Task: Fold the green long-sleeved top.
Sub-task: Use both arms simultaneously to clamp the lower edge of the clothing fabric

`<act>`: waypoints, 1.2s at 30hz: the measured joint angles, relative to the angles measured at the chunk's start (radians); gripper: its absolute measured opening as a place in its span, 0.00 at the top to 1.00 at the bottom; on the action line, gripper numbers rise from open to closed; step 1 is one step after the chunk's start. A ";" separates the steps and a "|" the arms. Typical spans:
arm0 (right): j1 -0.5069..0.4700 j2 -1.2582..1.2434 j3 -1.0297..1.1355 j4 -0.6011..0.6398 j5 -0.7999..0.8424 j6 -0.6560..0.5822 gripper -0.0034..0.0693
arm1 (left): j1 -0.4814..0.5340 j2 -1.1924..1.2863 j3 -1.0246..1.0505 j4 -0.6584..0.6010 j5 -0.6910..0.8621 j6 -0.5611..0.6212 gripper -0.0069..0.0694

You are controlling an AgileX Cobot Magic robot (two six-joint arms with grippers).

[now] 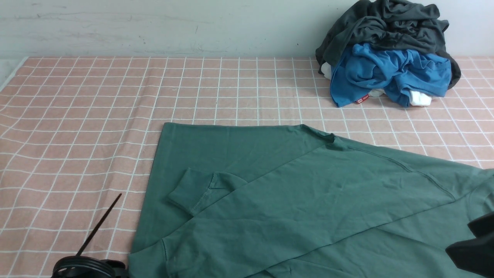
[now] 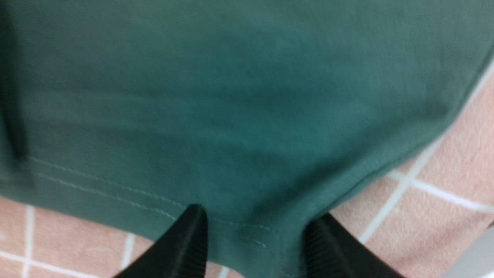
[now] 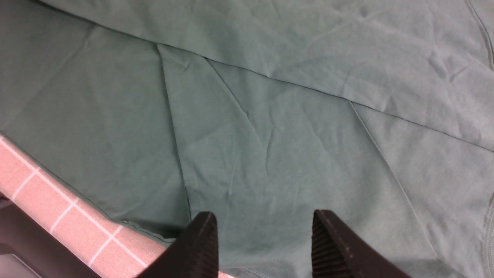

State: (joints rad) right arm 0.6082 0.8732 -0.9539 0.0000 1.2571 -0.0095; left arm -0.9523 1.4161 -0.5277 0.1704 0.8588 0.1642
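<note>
The green long-sleeved top lies spread on the table's near middle and right, with one sleeve folded across the body and its ribbed cuff pointing left. The collar is toward the right end. My left gripper is open, and its fingers straddle the stitched hem at the top's near left corner. My right gripper is open well above the top's flat cloth, close to its near edge. Only a dark part of the right arm shows in the front view.
A heap of a dark grey garment and a bright blue garment with a red tag sits at the back right. A pink checked cloth covers the table. A black cable and the left arm's body are at the near left.
</note>
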 joint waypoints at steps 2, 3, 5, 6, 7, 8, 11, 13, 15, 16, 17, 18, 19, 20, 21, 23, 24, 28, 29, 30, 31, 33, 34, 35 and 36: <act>0.000 0.000 0.000 0.000 0.000 0.000 0.51 | 0.000 0.000 -0.001 0.001 0.000 0.000 0.54; 0.000 0.000 0.000 0.000 0.000 0.000 0.51 | 0.000 0.000 -0.001 0.001 0.000 0.000 0.54; 0.000 0.000 0.000 0.000 0.000 0.000 0.51 | 0.000 0.000 -0.001 0.001 0.000 0.000 0.58; 0.000 0.000 0.000 0.000 0.000 0.000 0.51 | 0.000 0.000 -0.001 -0.002 0.000 0.000 0.63; 0.000 0.000 0.000 0.000 0.000 0.000 0.51 | 0.000 0.000 -0.001 -0.003 0.000 0.000 0.63; 0.000 0.000 0.000 0.000 0.000 0.000 0.51 | 0.000 0.000 -0.001 -0.009 0.000 0.000 0.67; 0.000 0.000 0.000 0.000 0.000 0.000 0.51 | 0.000 0.000 -0.001 -0.052 0.005 0.017 0.82; 0.000 0.000 0.000 0.000 0.000 0.000 0.51 | 0.000 0.000 -0.001 -0.089 0.032 0.045 0.89; 0.000 0.000 0.000 0.000 0.000 -0.001 0.51 | 0.000 0.000 -0.001 -0.104 0.064 0.056 0.90; 0.000 0.000 0.000 0.000 0.000 -0.004 0.51 | 0.000 -0.001 -0.001 -0.103 0.087 0.056 0.90; 0.000 0.000 0.000 -0.008 0.000 -0.013 0.51 | 0.000 -0.004 -0.001 -0.099 0.107 0.054 0.91; 0.000 0.000 0.000 -0.009 0.000 -0.016 0.51 | 0.000 -0.009 -0.001 -0.097 0.118 0.052 0.91; 0.000 0.001 0.001 -0.014 0.000 -0.030 0.51 | 0.000 -0.014 -0.001 -0.090 0.141 0.050 0.91; 0.000 0.007 0.005 -0.020 0.000 -0.073 0.51 | 0.002 -0.039 -0.001 -0.076 0.187 0.038 0.91; 0.000 0.012 0.011 -0.023 -0.001 -0.093 0.51 | 0.005 -0.053 -0.001 -0.073 0.210 0.034 0.91; 0.000 0.034 0.040 -0.023 -0.003 -0.152 0.51 | 0.025 -0.092 -0.001 -0.073 0.242 0.025 0.91; 0.000 0.046 0.061 -0.023 -0.003 -0.173 0.50 | 0.036 -0.107 -0.001 -0.073 0.248 0.025 0.91; 0.000 0.135 0.167 -0.022 -0.009 -0.280 0.46 | 0.101 -0.161 -0.001 -0.074 0.259 0.020 0.91; 0.000 0.153 0.184 -0.022 -0.011 -0.296 0.45 | 0.112 -0.166 -0.001 -0.074 0.259 0.020 0.91; 0.000 0.174 0.210 -0.022 -0.013 -0.321 0.44 | 0.126 -0.171 -0.001 -0.074 0.259 0.020 0.91; 0.000 0.193 0.235 -0.022 -0.016 -0.347 0.43 | 0.134 -0.171 -0.001 -0.075 0.259 0.020 0.91; 0.000 0.216 0.279 -0.022 -0.026 -0.394 0.42 | 0.144 -0.171 -0.001 -0.075 0.253 0.020 0.91; 0.000 0.229 0.308 -0.025 -0.045 -0.427 0.41 | 0.146 -0.171 -0.001 -0.075 0.246 0.020 0.91; 0.000 0.240 0.332 -0.032 -0.066 -0.454 0.41 | 0.147 -0.171 -0.001 -0.075 0.241 0.020 0.91; 0.000 0.248 0.352 -0.041 -0.085 -0.473 0.41 | 0.147 -0.171 -0.001 -0.075 0.239 0.020 0.91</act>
State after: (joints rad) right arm 0.6082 1.1211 -0.6023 -0.0409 1.1725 -0.4828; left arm -0.8051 1.2455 -0.5291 0.0952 1.0974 0.1840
